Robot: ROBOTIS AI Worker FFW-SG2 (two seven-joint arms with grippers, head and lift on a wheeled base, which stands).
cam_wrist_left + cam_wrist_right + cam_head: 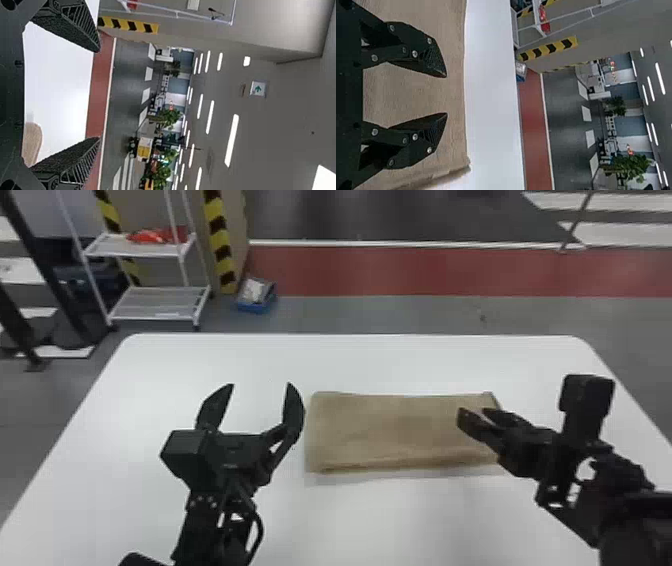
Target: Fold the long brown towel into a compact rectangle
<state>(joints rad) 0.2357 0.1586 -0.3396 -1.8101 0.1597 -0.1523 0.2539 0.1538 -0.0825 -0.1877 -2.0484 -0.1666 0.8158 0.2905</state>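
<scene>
Towel (385, 430), right of centre in the head view, flat on the desk (350, 360). Left claw (261, 385), centre-left: wide open, empty. Right claw (472, 410), over the towel's right part: partly open, empty. The cloth is probably light, limp and not fragile; its layers may slide apart, so the best hold is likely a short end, all layers pinched together near the corners.
</scene>
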